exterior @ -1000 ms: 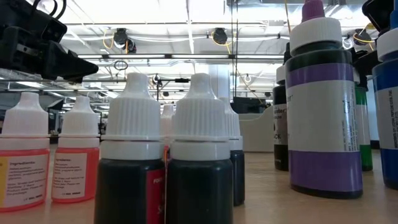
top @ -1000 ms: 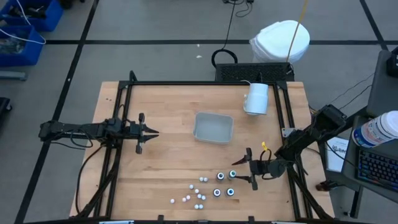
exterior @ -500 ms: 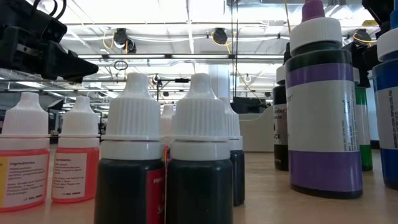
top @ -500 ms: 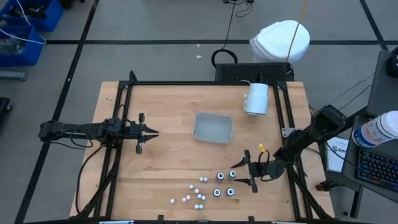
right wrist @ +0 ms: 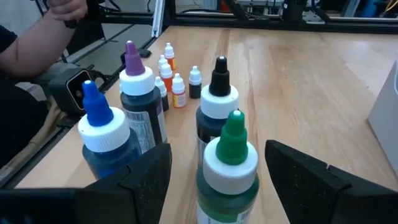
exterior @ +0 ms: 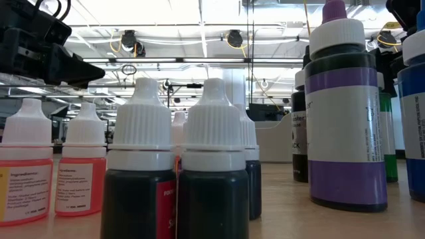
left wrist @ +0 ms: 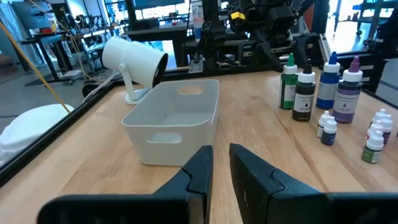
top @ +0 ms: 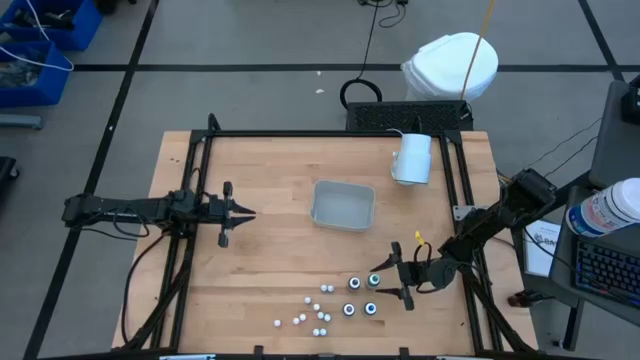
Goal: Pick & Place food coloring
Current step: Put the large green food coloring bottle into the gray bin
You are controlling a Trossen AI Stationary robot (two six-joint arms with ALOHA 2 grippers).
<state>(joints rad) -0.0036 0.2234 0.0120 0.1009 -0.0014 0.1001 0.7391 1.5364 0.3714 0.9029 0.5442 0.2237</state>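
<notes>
Wooden table (top: 270, 250): butcher-block top inside a black frame, carrying everything listed below.

Left arm (top: 130, 209): stretched level across the table's left side. Left gripper (top: 238, 213) sits well apart from the bottles, aimed toward the tray; its fingers (left wrist: 252, 176) lie close together with only a thin gap, gripping nothing.

Right arm (top: 495, 225): reaches in from the right edge toward the front of the table. Right gripper (top: 392, 279) is at the large bottles, jaws spread wide, with the green-capped bottle (right wrist: 230, 163) between the fingers (right wrist: 305, 180); whether the fingers touch it cannot be told.

White cylinder (top: 413, 158): lying near the table's rear right.

Grey tray (top: 343, 205): rectangular, at mid-table.

Food coloring, large bottles (top: 360, 296): four dark round bottles clustered at front centre-right, upright. Caps seen from the right wrist view: green, black (right wrist: 219, 93), purple (right wrist: 135, 78), blue (right wrist: 99, 121).

Food coloring, small dropper bottles (top: 315, 308): about ten, white-capped, scattered just left of the large bottles, upright. Some show orange contents (exterior: 23, 192), others dark (exterior: 212, 199).

Person (right wrist: 28, 46): an arm beyond the table edge in the right wrist view.
</notes>
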